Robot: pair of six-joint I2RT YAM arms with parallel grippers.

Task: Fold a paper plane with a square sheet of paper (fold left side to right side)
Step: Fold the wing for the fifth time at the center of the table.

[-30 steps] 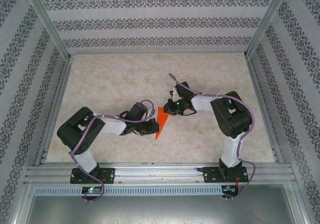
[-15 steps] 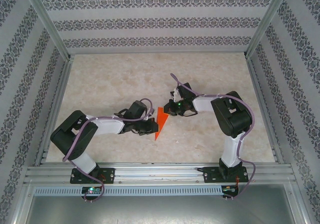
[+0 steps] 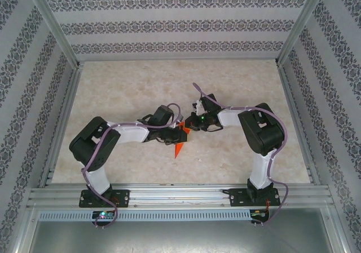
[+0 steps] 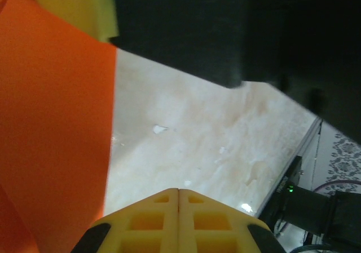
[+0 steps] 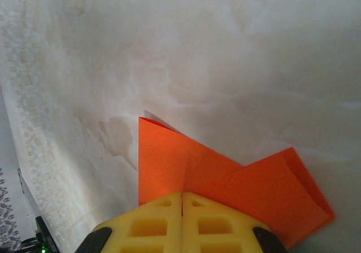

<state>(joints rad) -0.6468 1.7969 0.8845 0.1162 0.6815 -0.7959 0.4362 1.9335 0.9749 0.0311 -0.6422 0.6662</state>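
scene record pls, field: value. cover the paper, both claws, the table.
paper: orange sheet, folded into a narrow shape with its point toward the arm bases
location: lying near the middle of the marbled table
left claw: shut, the sheet alongside it, nothing seen between its fingers
right claw: shut, tips over the sheet's edge; cannot tell if it pinches or only presses
stage: layered flap shows in the right wrist view; no finished plane

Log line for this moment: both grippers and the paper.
left gripper: shut, beside paper | right gripper: shut, tips over paper | paper: folded, on table
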